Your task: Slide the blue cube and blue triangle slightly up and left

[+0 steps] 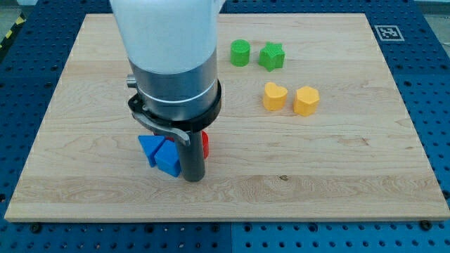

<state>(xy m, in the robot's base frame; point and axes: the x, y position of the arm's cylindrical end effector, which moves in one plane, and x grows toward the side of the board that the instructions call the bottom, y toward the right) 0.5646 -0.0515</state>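
The blue cube (169,161) and the blue triangle (148,147) lie touching each other at the lower left of the wooden board (337,154). The triangle is to the cube's upper left. My tip (193,178) rests on the board right against the cube's right side, slightly below it. The arm's large white and grey body hides part of what lies behind the blocks.
A red block (205,144) peeks out just right of the rod, mostly hidden. A green cylinder (240,53) and a green star (271,56) sit at the top centre. A yellow heart (275,96) and a yellow hexagon (306,100) lie below them.
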